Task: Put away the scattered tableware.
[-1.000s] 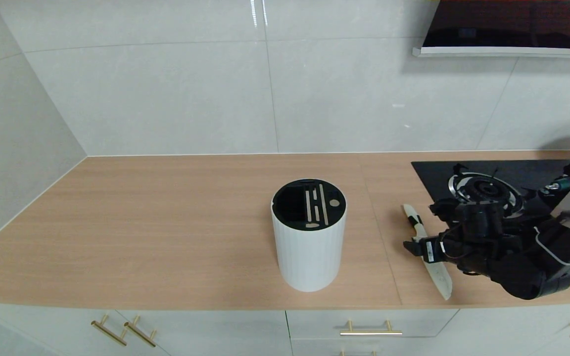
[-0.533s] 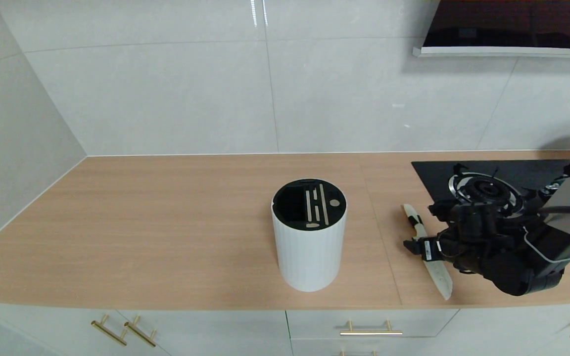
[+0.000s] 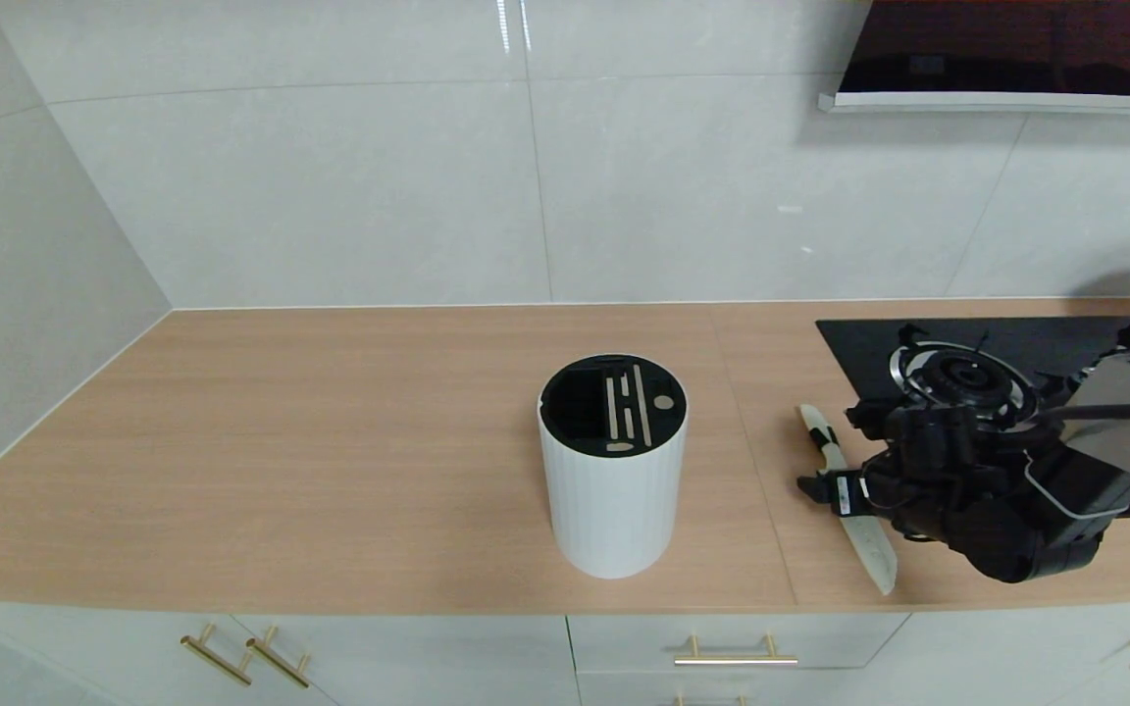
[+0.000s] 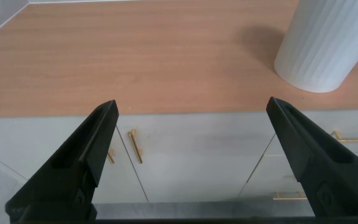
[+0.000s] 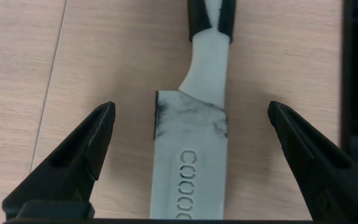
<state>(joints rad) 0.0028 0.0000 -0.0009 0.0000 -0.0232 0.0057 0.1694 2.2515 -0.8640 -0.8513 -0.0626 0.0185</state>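
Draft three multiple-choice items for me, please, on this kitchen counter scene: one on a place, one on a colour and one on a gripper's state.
1. Where does the knife lie?
A. On the countertop, between the knife holder and the gas hob
B. Inside the holder
C. On the burner

2. What colour is the knife holder's side wall?
A. Black
B. White
C. Wood brown

3. How is the right gripper set?
A. Shut on the handle
B. Shut on the blade
C. Open over the blade

Answers:
1 A: the head view shows the knife flat on the wood, right of the holder.
2 B: the ribbed wall is white under a black slotted top.
3 C: in the right wrist view the fingers stand apart, one on each side of the blade.
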